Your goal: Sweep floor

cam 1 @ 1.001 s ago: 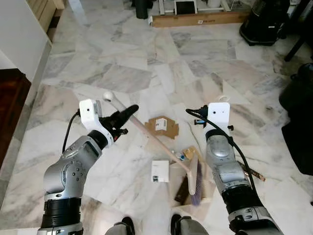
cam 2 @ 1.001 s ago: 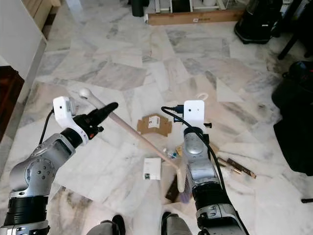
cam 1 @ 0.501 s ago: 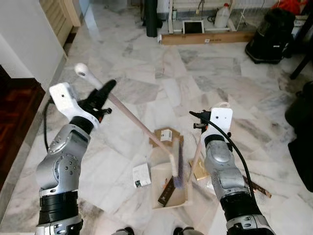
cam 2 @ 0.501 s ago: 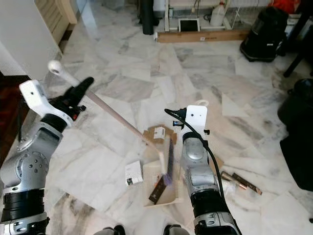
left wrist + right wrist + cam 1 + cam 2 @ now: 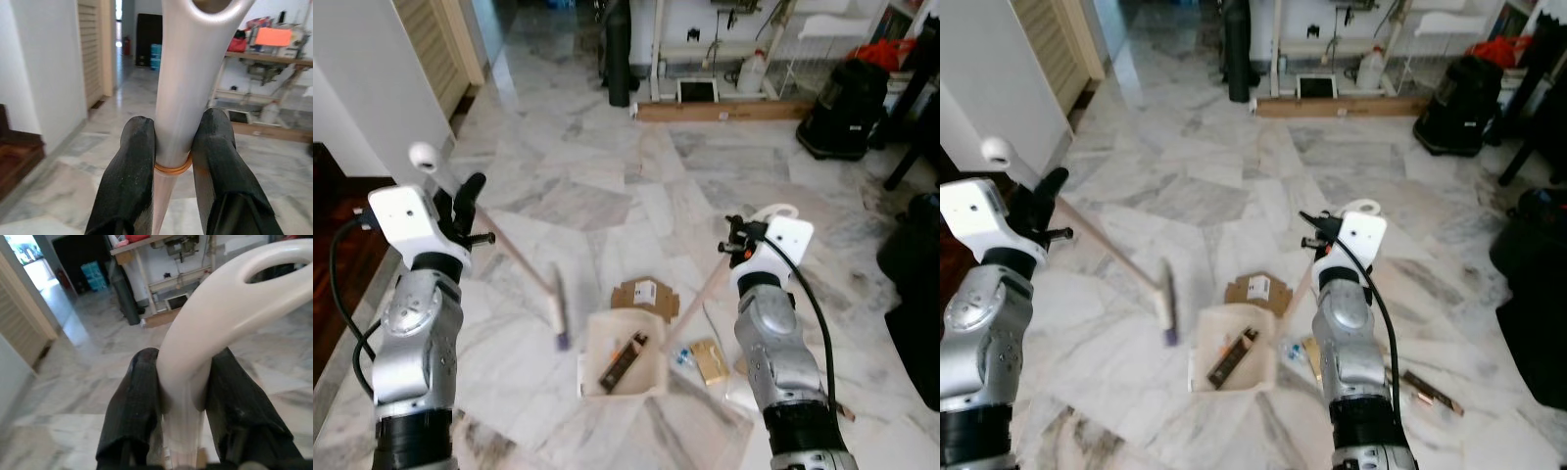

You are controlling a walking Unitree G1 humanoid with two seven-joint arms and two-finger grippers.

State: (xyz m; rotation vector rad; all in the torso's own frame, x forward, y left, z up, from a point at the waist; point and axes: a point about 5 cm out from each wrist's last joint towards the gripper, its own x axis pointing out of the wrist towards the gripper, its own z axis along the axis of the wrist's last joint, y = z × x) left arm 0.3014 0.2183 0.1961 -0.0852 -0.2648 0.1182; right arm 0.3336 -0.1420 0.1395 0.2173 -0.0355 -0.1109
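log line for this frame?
left end effector: shut on broom | right end effector: shut on dustpan | brown stick: in dustpan

one broom [image 5: 524, 269], one dustpan [image 5: 625, 354], one flattened cardboard box [image 5: 644, 296]

The dustpan [image 5: 624, 357] was held off the floor [image 5: 607, 186] ahead, between the arms, with a bar [image 5: 623, 358] in it. The broom [image 5: 558, 311] head lay just left of it, its stick running up-left to the left gripper [image 5: 172, 142]. A flat box [image 5: 645, 296] lay just behind the dustpan, wrappers [image 5: 704, 358] to its right. The dustpan's handle ran up-right to the right gripper [image 5: 184, 382]
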